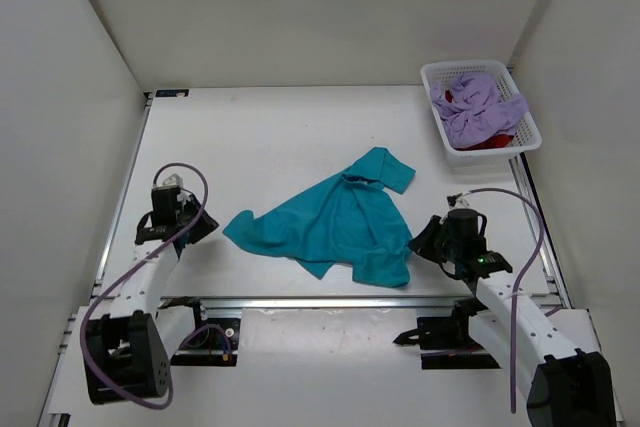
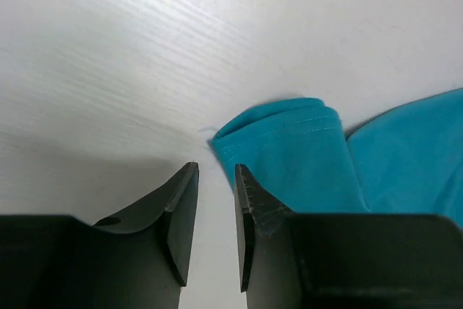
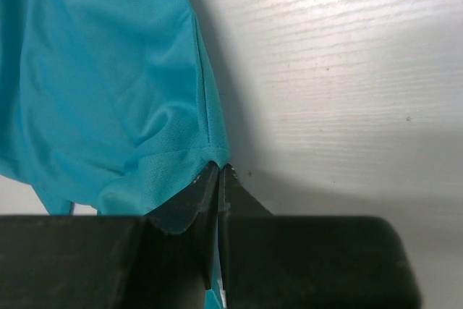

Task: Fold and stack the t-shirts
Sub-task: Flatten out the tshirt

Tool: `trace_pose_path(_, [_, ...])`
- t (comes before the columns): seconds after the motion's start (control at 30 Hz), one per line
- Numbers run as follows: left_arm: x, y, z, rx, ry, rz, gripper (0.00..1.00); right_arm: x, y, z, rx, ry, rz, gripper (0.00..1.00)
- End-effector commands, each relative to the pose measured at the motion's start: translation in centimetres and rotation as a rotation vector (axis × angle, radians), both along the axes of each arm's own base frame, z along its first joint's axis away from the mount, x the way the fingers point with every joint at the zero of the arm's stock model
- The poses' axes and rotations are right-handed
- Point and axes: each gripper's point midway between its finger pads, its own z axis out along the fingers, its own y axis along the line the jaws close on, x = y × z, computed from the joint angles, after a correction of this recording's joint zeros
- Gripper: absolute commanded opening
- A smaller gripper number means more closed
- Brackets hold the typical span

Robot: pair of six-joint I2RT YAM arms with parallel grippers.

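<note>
A teal t-shirt (image 1: 340,222) lies crumpled and spread on the white table. Its left corner (image 2: 289,150) ends just ahead and to the right of my left gripper (image 2: 215,171), which stands open with only bare table between its fingers. In the overhead view that gripper (image 1: 200,227) sits just left of the shirt's tip. My right gripper (image 3: 219,168) is shut on the hem of the teal t-shirt (image 3: 108,92) at its right corner, low over the table (image 1: 420,242). A lavender t-shirt (image 1: 478,107) and a deep red t-shirt (image 1: 492,141) lie bunched in the basket.
The white mesh basket (image 1: 470,64) stands at the back right corner of the table. White walls close in the table on the left, back and right. A metal rail (image 1: 330,300) runs along the near edge between the arm bases.
</note>
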Motion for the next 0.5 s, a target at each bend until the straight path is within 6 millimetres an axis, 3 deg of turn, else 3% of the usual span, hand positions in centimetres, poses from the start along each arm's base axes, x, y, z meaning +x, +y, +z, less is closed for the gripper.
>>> trace_pose_path(0.0, [0.1, -1.3, -1.2, -0.125, 0.022, -0.006, 0.38, 1.0, 0.8, 1.1, 0.040, -0.066, 0.014, 0.01])
trace_pose_path(0.13, [-0.3, -2.1, -3.5, -0.144, 0.056, 0.018, 0.46, 0.9, 1.3, 1.3, 0.043, -0.082, 0.036, 0.00])
trace_pose_path(0.3, [0.0, -2.8, -3.8, -0.135, 0.056, 0.017, 0.50, 0.3, 1.7, 0.7, 0.063, -0.071, 0.055, 0.03])
trace_pose_path(0.47, [0.3, -3.7, -5.1, -0.102, 0.100, -0.005, 0.37, 0.2, 2.3, 1.0, 0.085, -0.096, 0.074, 0.06])
